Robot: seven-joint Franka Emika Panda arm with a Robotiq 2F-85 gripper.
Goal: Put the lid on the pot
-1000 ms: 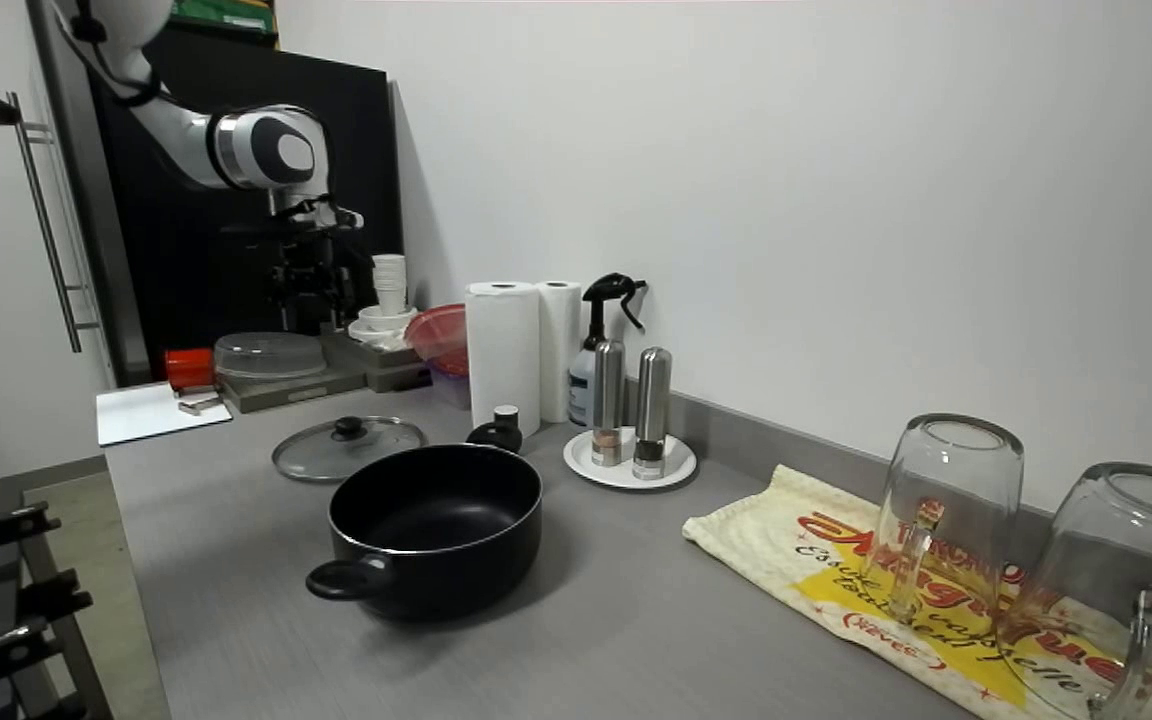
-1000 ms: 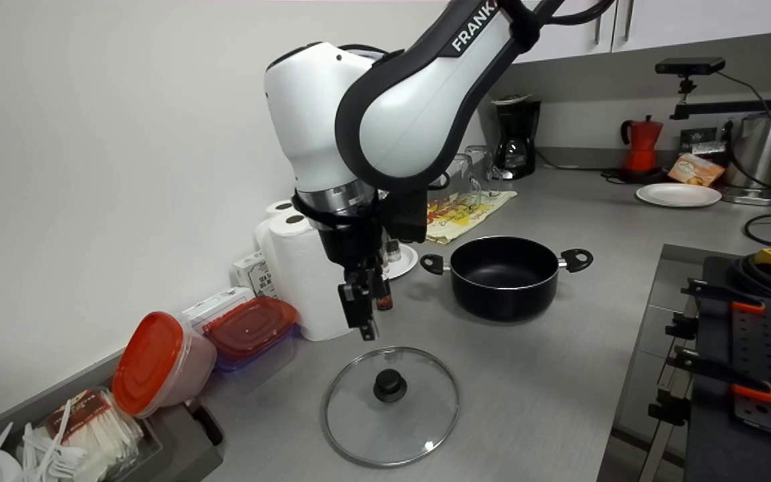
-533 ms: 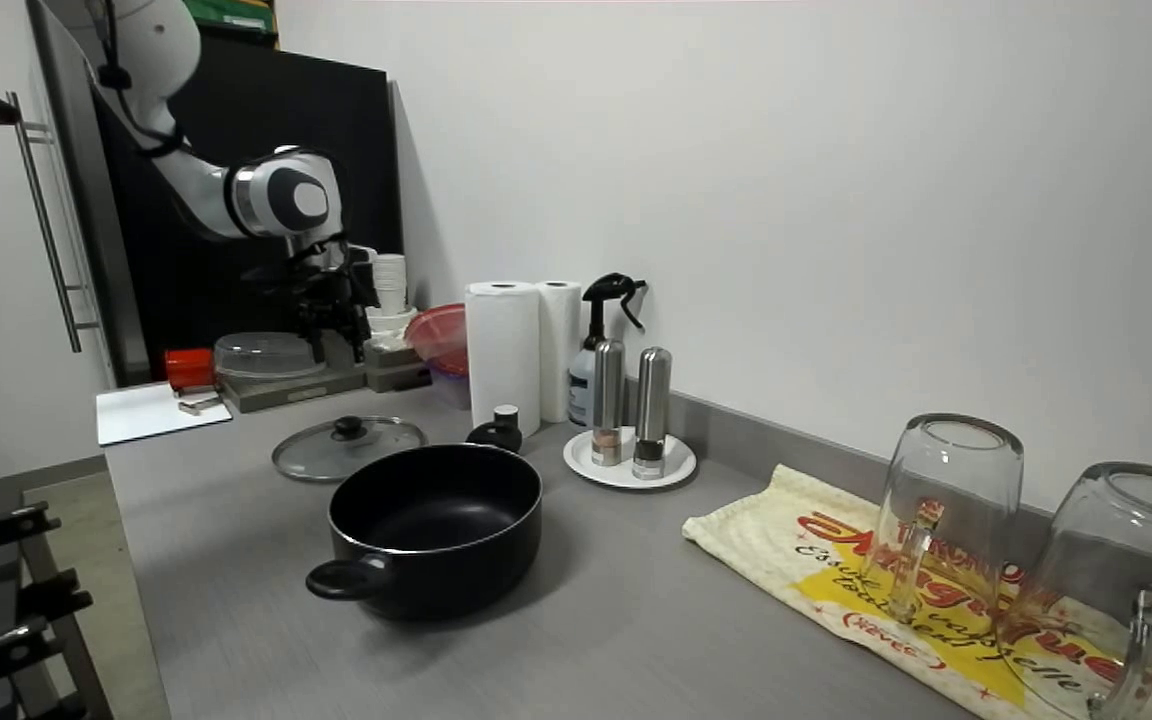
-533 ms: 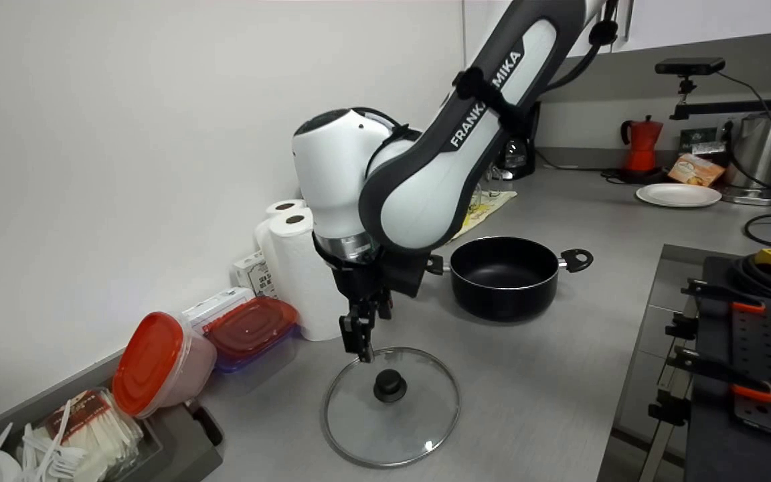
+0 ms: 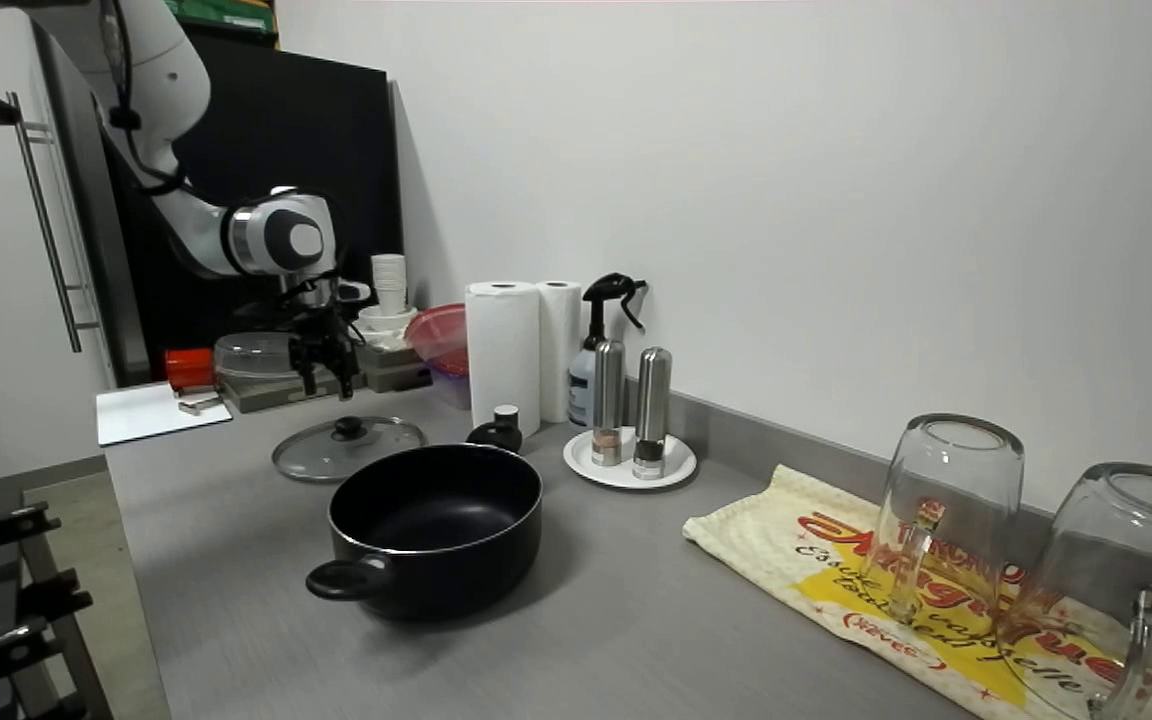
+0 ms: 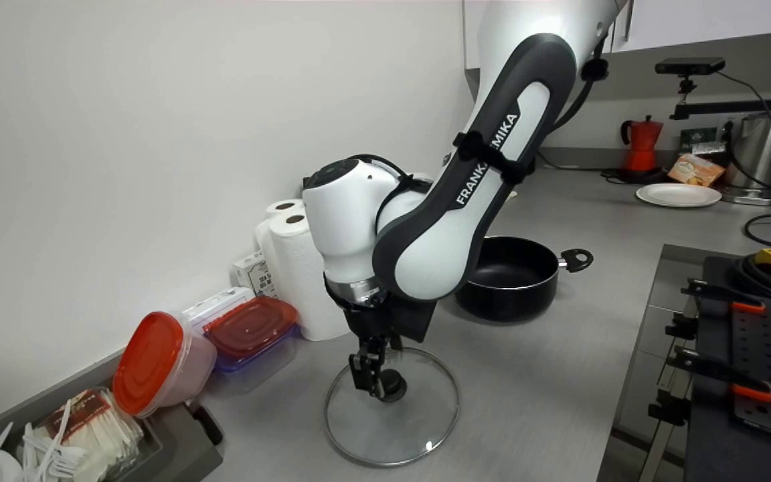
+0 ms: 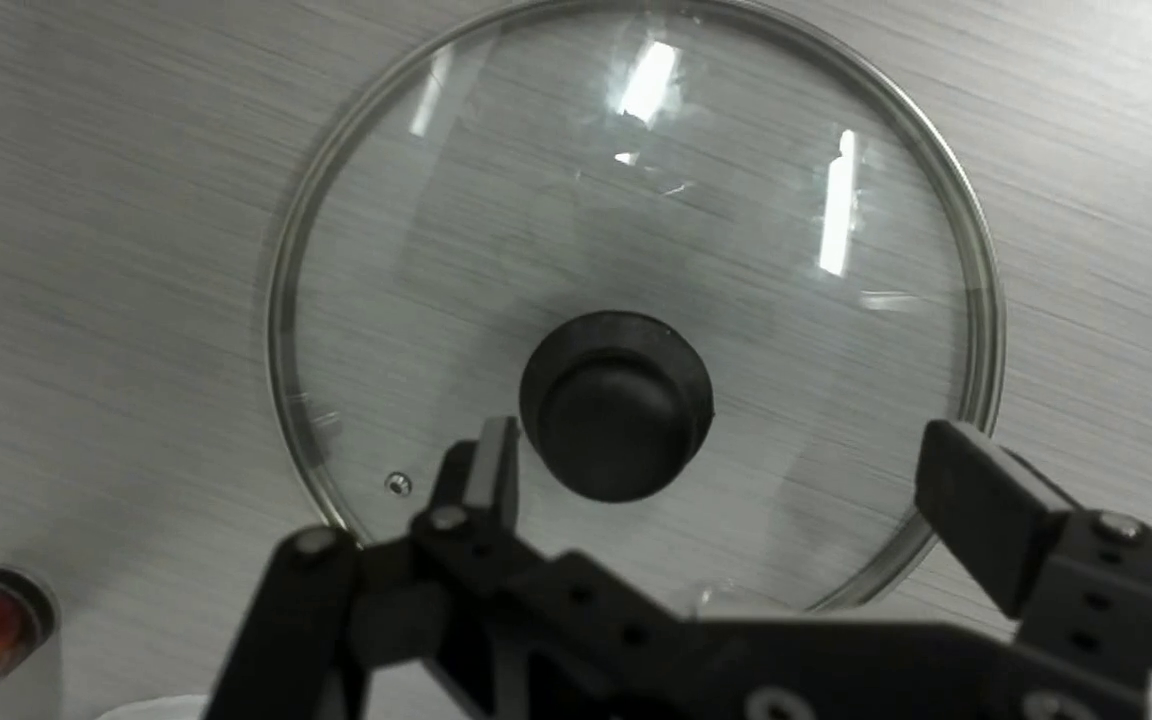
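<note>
Wrist view: one round glass lid (image 7: 636, 290) lies flat on the tabletop (image 5: 656, 590), its single dark knob (image 7: 616, 420) facing up. Being round, the lid runs as long one way as another; one small metal-ringed vent hole (image 7: 398, 484) sits to the lower left of the knob in that view. One claw (image 7: 723, 440) hangs over the lid, its two fingers (image 7: 981, 495) spread wide apart. In an exterior view one fingertip (image 6: 377, 390) overlaps the knob's outline; whether they touch, I cannot tell.

Near the lid but apart from it, one black pot (image 5: 436, 530) stands upright on the tabletop, mouth facing up. Its two short handles (image 5: 348, 578) sit on opposite sides, so its long axis, handle to handle, runs from lower left to upper right in an exterior view.

Two paper towel rolls (image 5: 503, 355) stand side by side, one spray bottle (image 5: 582, 385) just beside them. Two steel mills (image 5: 654, 400) stand on one round white plate (image 5: 680, 463); two upturned glass mugs (image 5: 946, 470) rest on one printed dish towel (image 5: 781, 520). In an exterior view are two red-lidded containers (image 6: 251, 328) and one red moka pot (image 6: 642, 144).
</note>
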